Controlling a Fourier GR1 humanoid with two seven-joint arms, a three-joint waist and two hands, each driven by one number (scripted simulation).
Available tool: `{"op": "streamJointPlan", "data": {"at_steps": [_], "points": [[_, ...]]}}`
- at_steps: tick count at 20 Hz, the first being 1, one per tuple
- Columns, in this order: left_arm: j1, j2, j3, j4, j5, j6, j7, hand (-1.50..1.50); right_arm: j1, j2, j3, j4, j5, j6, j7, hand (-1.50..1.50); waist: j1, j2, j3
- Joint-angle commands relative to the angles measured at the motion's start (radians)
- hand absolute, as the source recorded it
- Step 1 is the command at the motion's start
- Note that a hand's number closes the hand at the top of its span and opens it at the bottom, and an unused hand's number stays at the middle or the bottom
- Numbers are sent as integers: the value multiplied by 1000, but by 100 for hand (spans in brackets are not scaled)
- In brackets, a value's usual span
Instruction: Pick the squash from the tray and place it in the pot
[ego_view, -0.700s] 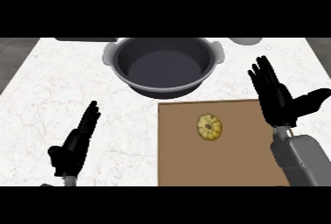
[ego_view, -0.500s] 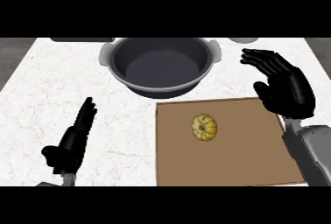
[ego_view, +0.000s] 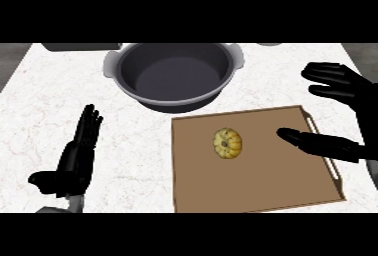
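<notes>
Squash (ego_view: 227, 143) on tray (ego_view: 251, 190), just left of right robot hand (ego_view: 347, 117), fingers spread, grasping nothing. Left robot hand (ego_view: 74, 160) released, resting on counter (ego_view: 44, 100).

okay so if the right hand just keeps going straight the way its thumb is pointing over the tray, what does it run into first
Most likely the squash. The right hand is open over the tray, its thumb aimed leftward at the squash with only bare tray between. Height above the tray is unclear, so it might pass over.
</notes>
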Motion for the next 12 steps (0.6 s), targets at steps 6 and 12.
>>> {"op": "streamJointPlan", "data": {"at_steps": [6, 12], "points": [[-18, -21, 8, -6, -5, -16, 6, 0, 417, -13, 136, -318, 351, -162, -154, -150, 5, 13, 1], [10, 9, 33, -25, 3, -25, -2, 0, 479, -177, 142, -369, 676, -60, 196, -150, -5, 7, -5]]}}
